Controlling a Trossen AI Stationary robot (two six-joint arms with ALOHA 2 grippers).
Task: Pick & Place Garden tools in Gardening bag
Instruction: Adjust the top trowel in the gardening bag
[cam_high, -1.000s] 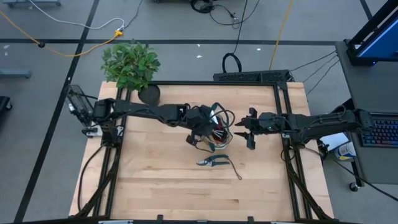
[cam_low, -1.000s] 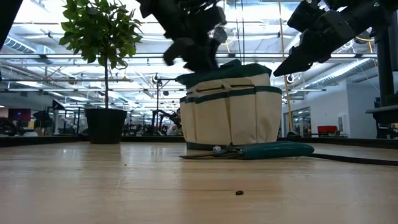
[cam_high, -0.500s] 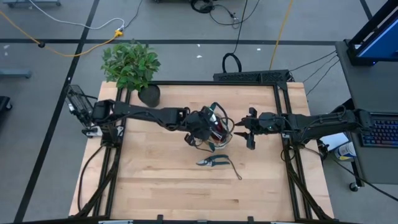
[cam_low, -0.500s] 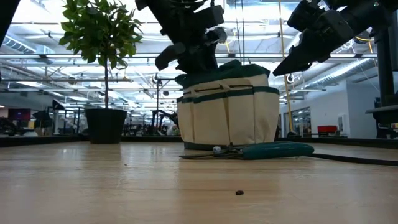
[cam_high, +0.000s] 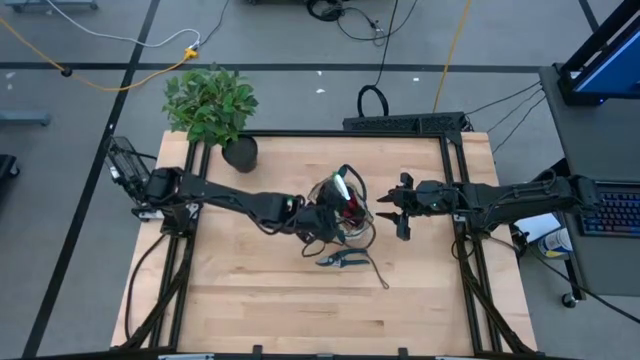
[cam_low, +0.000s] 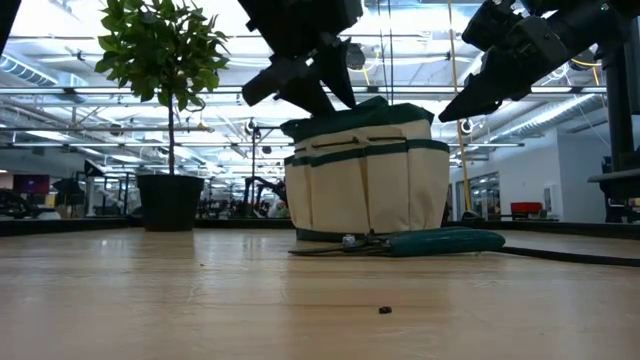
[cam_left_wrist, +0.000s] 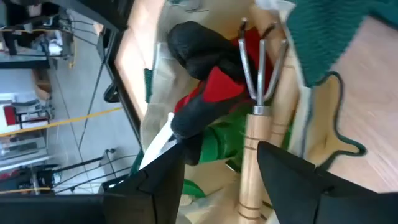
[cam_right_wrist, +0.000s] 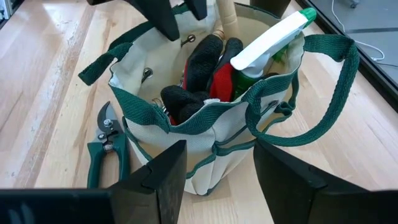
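The wooden surface (cam_high: 250, 300) carries the gardening bag (cam_right_wrist: 236, 118) at its middle, set upright so its mouth faces up and tools can drop in; a leafy potted plant (cam_high: 212, 105) stands at the far left corner, out of the working area; the left end effector (cam_left_wrist: 221, 171) hangs over the bag's mouth with fingers spread and empty, judged to have just let something go; the right end effector (cam_right_wrist: 214, 168) waits open just right of the bag, facing it; inside the bag lie a black-and-red glove (cam_left_wrist: 202, 93), a wooden-handled fork (cam_left_wrist: 256, 124) and a green-white item (cam_right_wrist: 270, 37) leaning on the rim; the dark pruning shears (cam_high: 342, 260) lie flat on the surface just near of the bag, probably the last tool to go in.
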